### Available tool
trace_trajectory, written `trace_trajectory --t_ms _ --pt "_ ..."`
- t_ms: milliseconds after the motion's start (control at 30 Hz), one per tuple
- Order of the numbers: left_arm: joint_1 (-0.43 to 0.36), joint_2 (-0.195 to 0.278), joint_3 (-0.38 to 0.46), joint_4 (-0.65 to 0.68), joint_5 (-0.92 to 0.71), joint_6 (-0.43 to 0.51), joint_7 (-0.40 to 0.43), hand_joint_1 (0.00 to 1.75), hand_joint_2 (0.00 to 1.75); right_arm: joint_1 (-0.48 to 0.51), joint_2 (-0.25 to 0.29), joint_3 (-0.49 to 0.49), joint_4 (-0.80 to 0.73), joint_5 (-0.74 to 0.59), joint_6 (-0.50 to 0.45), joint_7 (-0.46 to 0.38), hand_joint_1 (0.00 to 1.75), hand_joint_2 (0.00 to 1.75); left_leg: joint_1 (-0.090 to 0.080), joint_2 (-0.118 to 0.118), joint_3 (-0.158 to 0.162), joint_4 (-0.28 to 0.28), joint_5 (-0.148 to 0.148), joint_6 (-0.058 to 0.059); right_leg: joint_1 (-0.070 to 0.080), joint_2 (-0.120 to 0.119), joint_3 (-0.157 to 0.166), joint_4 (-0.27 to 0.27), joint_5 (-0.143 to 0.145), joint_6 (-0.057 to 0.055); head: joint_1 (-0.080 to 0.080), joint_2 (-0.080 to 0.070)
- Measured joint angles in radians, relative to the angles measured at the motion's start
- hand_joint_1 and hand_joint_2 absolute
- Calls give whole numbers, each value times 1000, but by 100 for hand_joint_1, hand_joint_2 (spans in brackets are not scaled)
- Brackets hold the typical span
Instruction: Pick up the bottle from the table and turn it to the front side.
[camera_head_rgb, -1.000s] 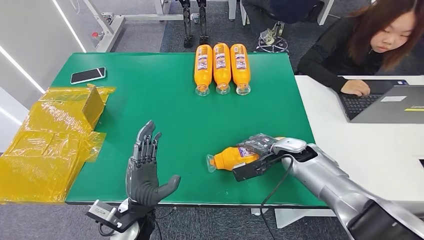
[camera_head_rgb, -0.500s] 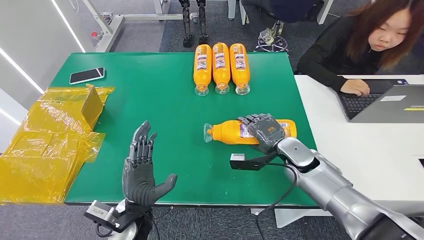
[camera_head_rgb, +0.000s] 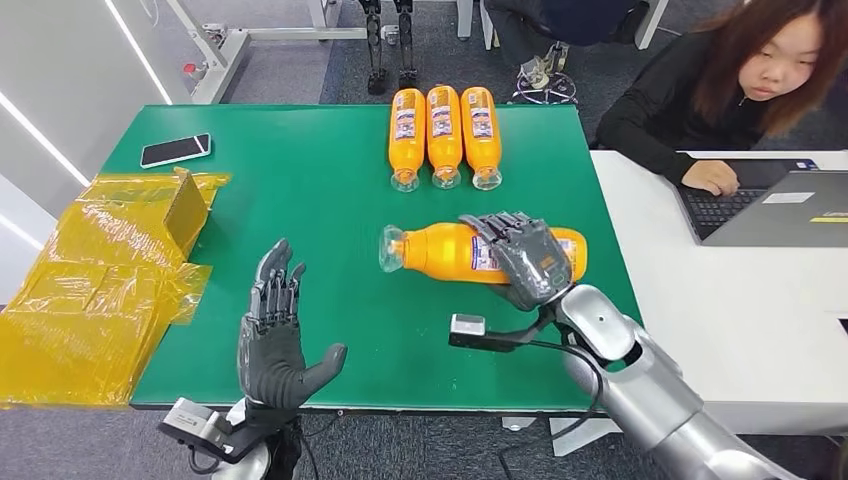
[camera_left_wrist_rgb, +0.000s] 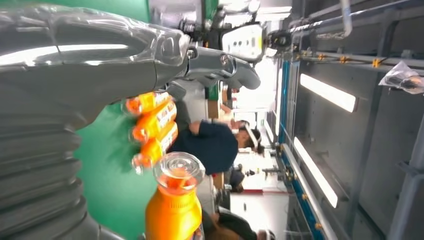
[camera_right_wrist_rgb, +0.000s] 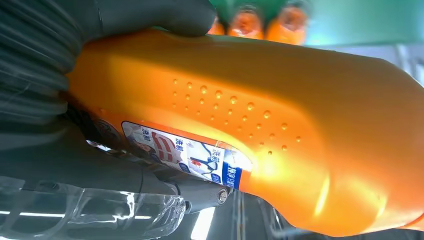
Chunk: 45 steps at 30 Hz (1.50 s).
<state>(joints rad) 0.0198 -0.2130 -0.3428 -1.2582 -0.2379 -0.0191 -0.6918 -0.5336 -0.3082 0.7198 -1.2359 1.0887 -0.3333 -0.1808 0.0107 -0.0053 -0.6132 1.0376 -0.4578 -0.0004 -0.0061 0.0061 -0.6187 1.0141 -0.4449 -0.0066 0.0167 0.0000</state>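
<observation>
From the head view, the right hand (camera_head_rgb: 528, 258) had its fingers (camera_head_rgb: 497, 232) wrapped over the orange bottle (camera_head_rgb: 445, 252), which lay sideways above the green desk (camera_head_rgb: 330, 200) with its clear cap toward the robot's left. The hand covered most of the label, so nothing on it was readable there. The left hand (camera_head_rgb: 275, 340) stood upright near the desk's front edge, fingers spread wide and holding nothing. Three more orange bottles (camera_head_rgb: 443, 120) lay side by side at the far edge, a phone (camera_head_rgb: 176, 150) sat in the far left corner, and yellow plastic wrap (camera_head_rgb: 100, 270) hung over the left side. A person (camera_head_rgb: 730, 90) sat typing at a laptop (camera_head_rgb: 770, 205) on the white table to the right.

Left wrist view was messy — the grey left hand (camera_left_wrist_rgb: 75, 75) up close, the held bottle's cap (camera_left_wrist_rgb: 178, 171) end-on, and the three bottles (camera_left_wrist_rgb: 152, 125) behind it.

Right wrist view showed the bottle (camera_right_wrist_rgb: 280, 130) pressed into the right hand (camera_right_wrist_rgb: 75, 100), a dark finger (camera_right_wrist_rgb: 150, 17) curled over its top. The label (camera_right_wrist_rgb: 187, 155) had blue, white and red print with Chinese characters — too blurry for me to read. The bottle's far end was cut off.
</observation>
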Motion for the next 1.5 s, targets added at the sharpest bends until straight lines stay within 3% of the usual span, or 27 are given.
trace_trajectory --t_ms 167,400,833,1100,1267,1500 --pt "-8 -11 1 12 29 -32 0 0 175 183 27 -9 -117 15 -95 -35 175 175 0 -2 -1 -1 -2 0 0 -1 0 0 -2 -1 0 0" --pt "-28 -27 0 32 42 -48 0 0 175 256 78 -8 -193 -23 -108 -61 175 175 0 -1 0 -1 -2 0 0 -1 0 1 -3 -1 0 0" --pt "-46 -32 -3 33 56 -49 -6 0 175 250 144 -6 -130 -120 -149 -144 175 175 0 -1 0 -1 -2 0 0 -1 0 1 -3 -1 0 0" --pt "-41 -31 -5 0 76 -58 -12 0 175 206 209 46 -2 -290 -188 -271 175 175 0 -1 0 -1 -2 0 0 -1 0 1 -3 -1 0 0" --pt "-24 -29 -6 -32 78 -73 -9 0 175 190 268 75 61 -298 -204 -284 175 175 0 -1 0 -1 -2 0 0 -1 0 2 -3 -1 0 0" --pt "-13 -25 -11 -41 83 -85 -7 0 175 171 304 96 93 -304 -204 -291 175 175 0 -1 0 -1 -2 0 0 -1 0 1 -3 -1 0 0"
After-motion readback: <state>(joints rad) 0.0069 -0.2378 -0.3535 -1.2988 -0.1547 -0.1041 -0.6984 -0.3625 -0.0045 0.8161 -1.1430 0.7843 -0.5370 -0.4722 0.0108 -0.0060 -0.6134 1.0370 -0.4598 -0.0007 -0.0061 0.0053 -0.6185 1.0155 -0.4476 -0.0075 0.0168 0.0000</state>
